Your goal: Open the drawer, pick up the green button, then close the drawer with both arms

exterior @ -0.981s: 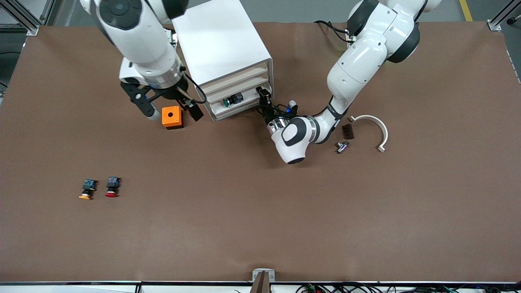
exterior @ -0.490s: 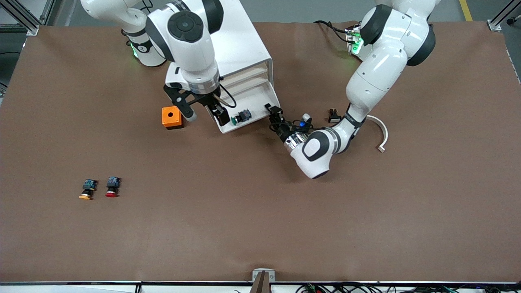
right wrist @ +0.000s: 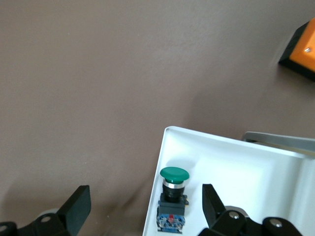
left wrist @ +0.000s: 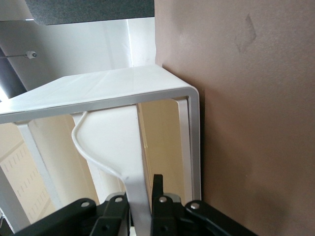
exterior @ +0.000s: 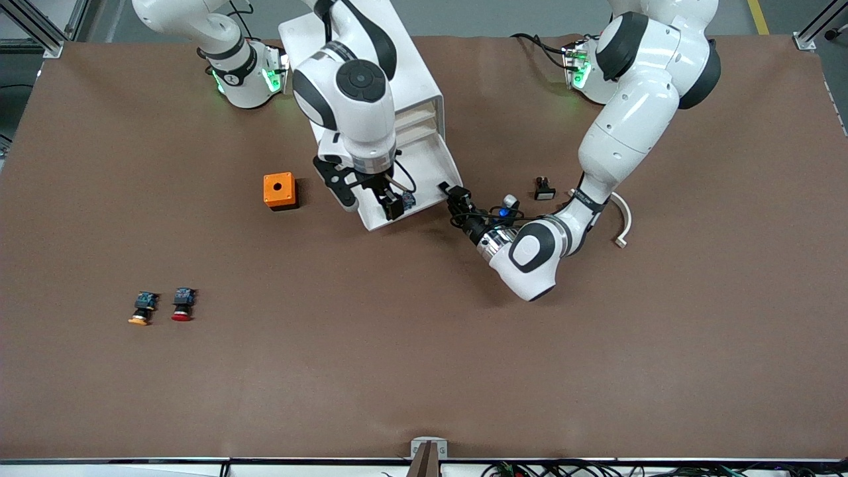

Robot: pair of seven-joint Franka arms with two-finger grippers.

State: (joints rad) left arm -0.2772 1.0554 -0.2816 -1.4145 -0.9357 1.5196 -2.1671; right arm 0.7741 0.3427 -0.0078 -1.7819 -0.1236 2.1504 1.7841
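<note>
Right wrist view: drawer point(right wrist: 236, 162) holds button point(right wrist: 173, 196); right gripper point(exterior: 368, 202) spread above; left gripper point(exterior: 454, 196) clenched on drawer front; orange box point(exterior: 279, 191) beside.

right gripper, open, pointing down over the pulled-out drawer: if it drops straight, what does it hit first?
Most likely the green-capped push button lying in the shallow white plastic drawer. The right gripper is open and the button sits nearer one finger than centred, so that finger might touch it first; depth is unclear.

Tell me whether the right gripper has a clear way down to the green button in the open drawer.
Probably yes. The right gripper hangs open over the pulled-out drawer, its fingers either side of the green button, which lies uncovered. The left gripper, shut on the drawer's front edge, is off to one side.
</note>
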